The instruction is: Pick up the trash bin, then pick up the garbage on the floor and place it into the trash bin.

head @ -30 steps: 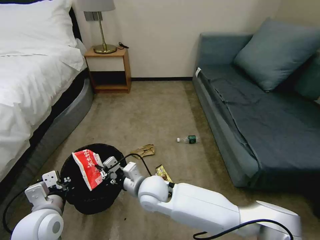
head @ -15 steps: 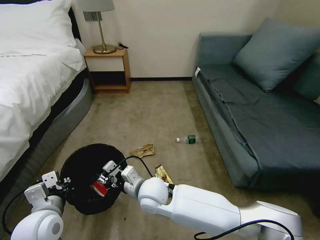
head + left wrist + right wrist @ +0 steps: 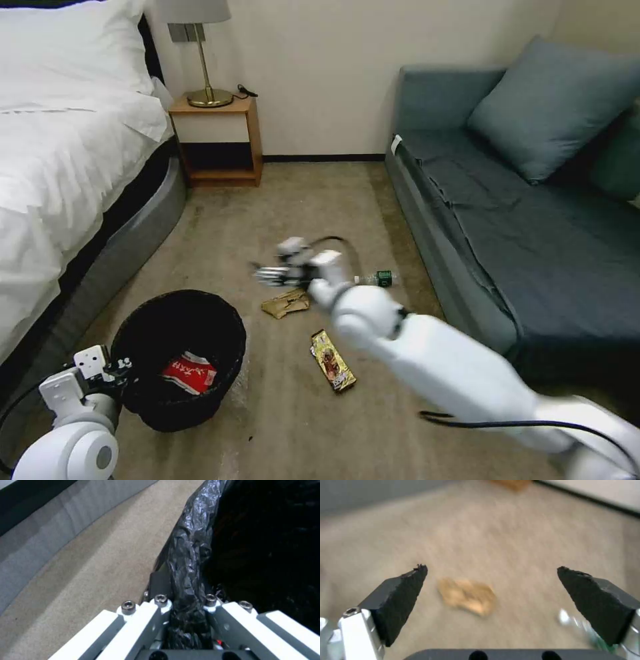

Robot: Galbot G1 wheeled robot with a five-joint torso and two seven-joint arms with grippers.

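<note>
I have the left gripper (image 3: 186, 620) clamped on the rim of the trash bin (image 3: 177, 333), where the red snack wrapper (image 3: 190, 373) lies inside. My right gripper (image 3: 491, 590) hangs spread wide over the carpet, the crumpled tan paper bag (image 3: 466, 598) below between its fingers (image 3: 403, 592), untouched.

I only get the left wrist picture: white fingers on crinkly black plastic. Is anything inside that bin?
Observer: Yes, a red snack wrapper lies at the bottom of the trash bin.
Operator: What litter is left on the carpet?
Observer: A crumpled tan paper bag, a gold-brown bar wrapper and a small clear bottle.
Operator: Where's the other arm?
Observer: The right gripper hangs open above the paper bag, holding nothing.
</note>
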